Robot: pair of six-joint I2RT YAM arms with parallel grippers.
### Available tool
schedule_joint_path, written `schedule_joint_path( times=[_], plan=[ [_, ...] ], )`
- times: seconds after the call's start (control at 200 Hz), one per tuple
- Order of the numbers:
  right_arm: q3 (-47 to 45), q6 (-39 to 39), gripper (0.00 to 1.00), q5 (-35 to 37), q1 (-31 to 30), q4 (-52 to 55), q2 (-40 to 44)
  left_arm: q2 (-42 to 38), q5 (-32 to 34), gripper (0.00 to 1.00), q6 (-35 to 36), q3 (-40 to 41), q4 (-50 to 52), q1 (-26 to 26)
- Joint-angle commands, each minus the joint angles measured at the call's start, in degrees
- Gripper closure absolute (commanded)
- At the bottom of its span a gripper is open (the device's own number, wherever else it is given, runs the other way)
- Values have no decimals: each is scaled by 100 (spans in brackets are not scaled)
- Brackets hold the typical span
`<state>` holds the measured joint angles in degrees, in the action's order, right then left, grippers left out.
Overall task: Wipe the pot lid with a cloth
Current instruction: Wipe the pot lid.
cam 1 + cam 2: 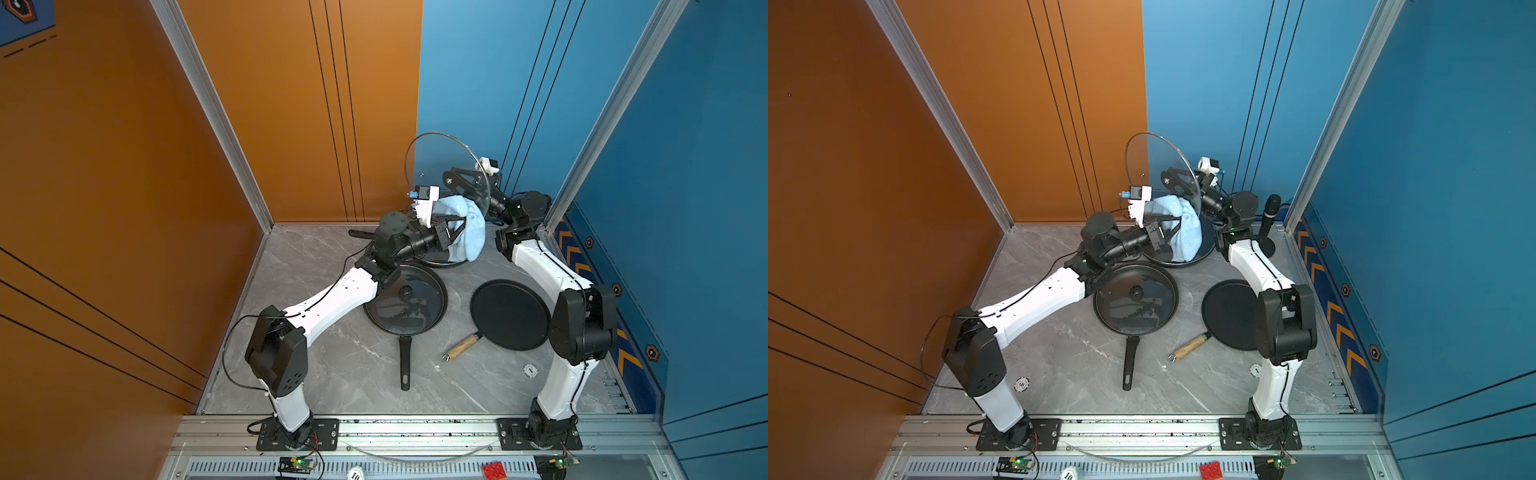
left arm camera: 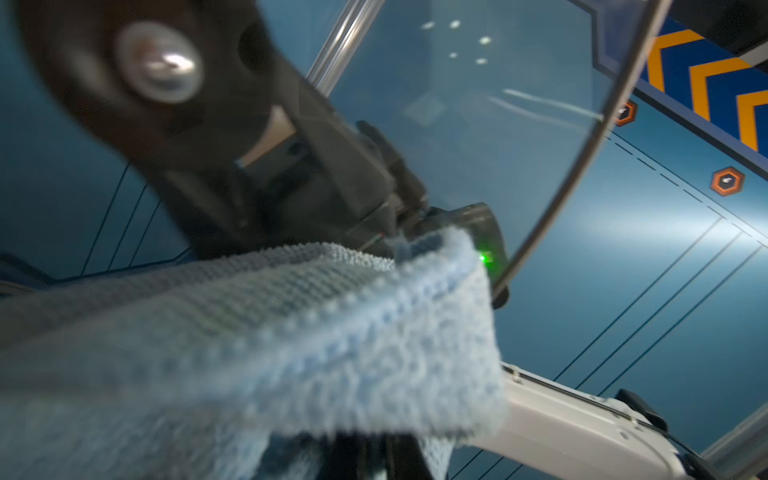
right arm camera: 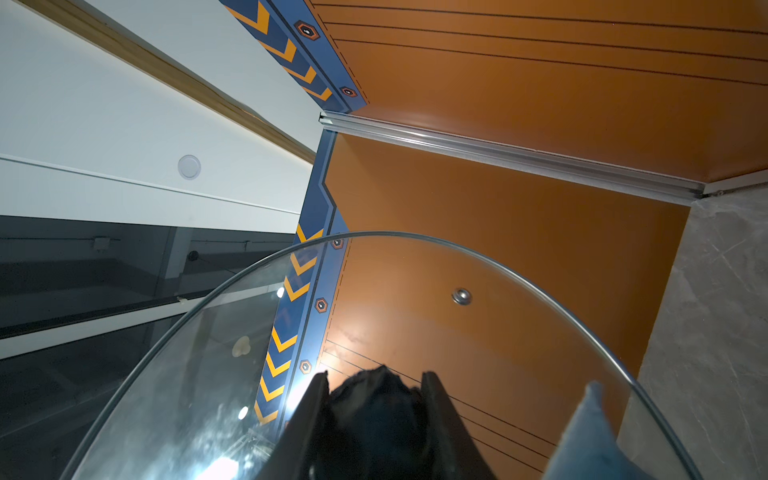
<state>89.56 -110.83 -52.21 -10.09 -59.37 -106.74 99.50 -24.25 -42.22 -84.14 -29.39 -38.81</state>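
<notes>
Pinching the lid by its knob, right jaws may let it swivel if left jaws, gripping the cloth, shove hard.

Light-blue cloth, clear glass lid, grey marbled tabletop

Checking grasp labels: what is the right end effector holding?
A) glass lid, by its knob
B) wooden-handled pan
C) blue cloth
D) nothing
A: the right end effector is shut on the black knob of the glass lid, held up on edge; the cloth is in the left end effector.
</notes>
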Motion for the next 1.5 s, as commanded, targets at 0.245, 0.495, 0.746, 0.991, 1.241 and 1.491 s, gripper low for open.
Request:
schedule_joint_path(
  times=[0.245, 0.495, 0.746, 0.991, 1.241, 1.491],
  plan=[
    [-421, 77, 95, 158, 42, -718, 881, -627, 981, 100, 16, 752, 242, 997],
    [-647, 1334, 95, -24, 16, 826, 1307, -1082, 957, 100, 968, 219, 985, 1003],
    [-482, 1768, 95, -44, -66, 1414, 1225, -1063, 320, 100, 1697, -929, 991, 77],
    [-239, 1657, 95, -159, -286, 1290, 1067, -570, 593, 100, 1713, -1331, 525, -5],
    [-457, 1686, 95, -230, -281, 1243, 1464, -427, 1916, 100, 997, 39, 254, 617],
    [-604, 1869, 95, -327, -178, 1455, 1700, -688, 2680, 100, 657, 821, 302, 916]
  ],
)
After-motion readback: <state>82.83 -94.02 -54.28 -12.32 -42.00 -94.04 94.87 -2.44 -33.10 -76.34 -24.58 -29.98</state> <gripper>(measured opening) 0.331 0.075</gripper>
